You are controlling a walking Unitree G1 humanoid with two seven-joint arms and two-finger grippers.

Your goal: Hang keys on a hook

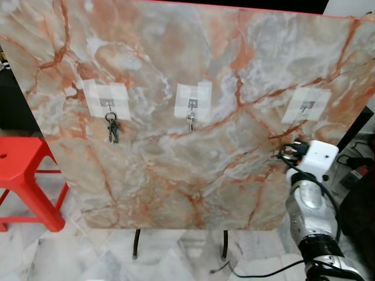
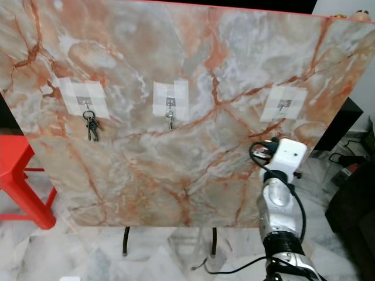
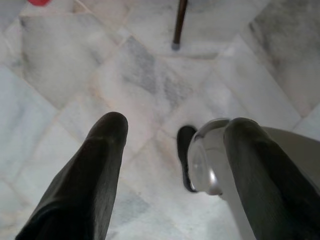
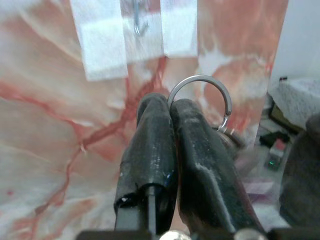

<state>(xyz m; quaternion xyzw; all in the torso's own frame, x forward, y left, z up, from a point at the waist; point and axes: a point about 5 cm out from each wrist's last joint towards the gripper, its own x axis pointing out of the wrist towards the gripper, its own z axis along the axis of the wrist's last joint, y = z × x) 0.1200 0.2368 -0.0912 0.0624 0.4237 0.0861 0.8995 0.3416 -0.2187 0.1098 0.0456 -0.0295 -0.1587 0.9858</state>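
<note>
Red stool (image 1: 26, 175): far left, on the marble floor (image 1: 76, 252), beside the board.
Left hand (image 3: 170, 145): hangs over the floor, fingers spread apart, nothing between them.
Marble board (image 1: 193, 146): upright on thin dark legs (image 1: 136, 243), three taped hooks in a row.
Left hook (image 1: 108, 104): bunch of keys (image 1: 112, 129) hanging.
Middle hook (image 1: 191, 105): a single key (image 1: 190, 122) hanging.
Right hook (image 4: 137, 22): bare.
Right hand (image 4: 170, 107): raised just below the right hook, fingers pressed together on the key ring (image 4: 200, 95); keys dangle blurred behind.
</note>
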